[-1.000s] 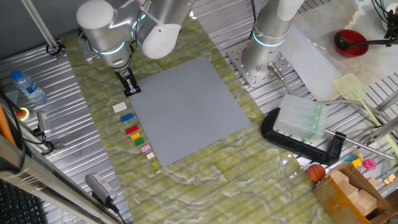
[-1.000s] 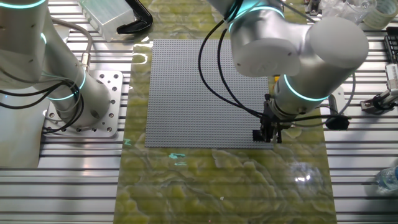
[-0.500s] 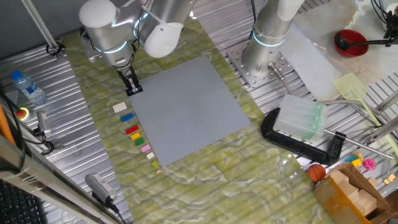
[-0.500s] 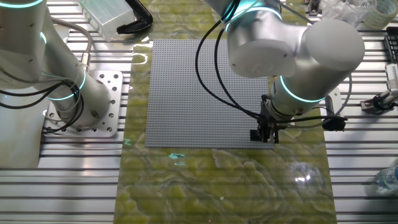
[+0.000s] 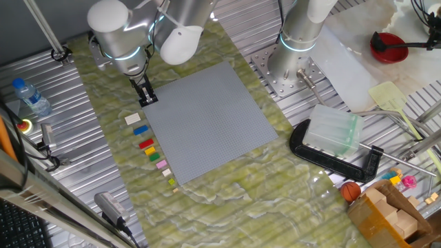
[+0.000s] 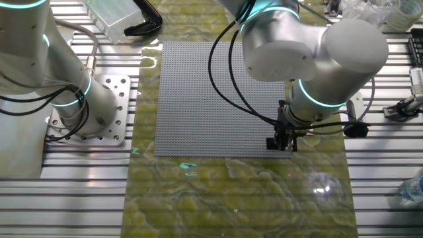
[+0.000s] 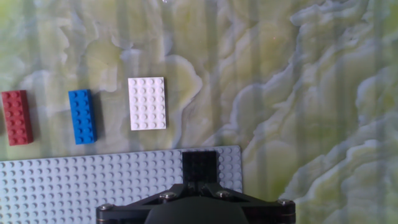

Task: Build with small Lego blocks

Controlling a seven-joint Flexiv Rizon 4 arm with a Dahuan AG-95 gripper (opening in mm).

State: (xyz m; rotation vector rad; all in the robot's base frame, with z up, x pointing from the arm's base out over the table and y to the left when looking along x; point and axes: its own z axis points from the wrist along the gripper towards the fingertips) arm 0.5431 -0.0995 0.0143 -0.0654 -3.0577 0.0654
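lego blocks lie in a row on the green marbled mat [image 5: 227, 193], beside the edge of the grey baseplate [image 5: 207, 120]. in the hand view, going left to right and all ahead of the gripper [image 7: 199, 180]: the red block [image 7: 15, 117] sits far to the left, the blue block [image 7: 82, 116] just right of it with a small gap, then the wider white block [image 7: 147, 103], which is the nearest of the three and lies ahead and a little left of the fingers. none of them touch each other or the baseplate.

directly at the fingertips, the black block [image 7: 199, 167] rests on the near corner of the baseplate, close to its right edge. the fingers are drawn in against the black block, one on each side, so the gripper is clamped on it.

in one fixed view the same row runs away from the gripper [image 5: 146, 98] along the plate's edge: white, blue, red, then the yellow block, green block and pink block [image 5: 162, 164], with further tiny pieces too small to tell beyond. in the other fixed view the gripper [image 6: 283, 144] stands upright at the plate's corner, the loose blocks hidden behind the arm.
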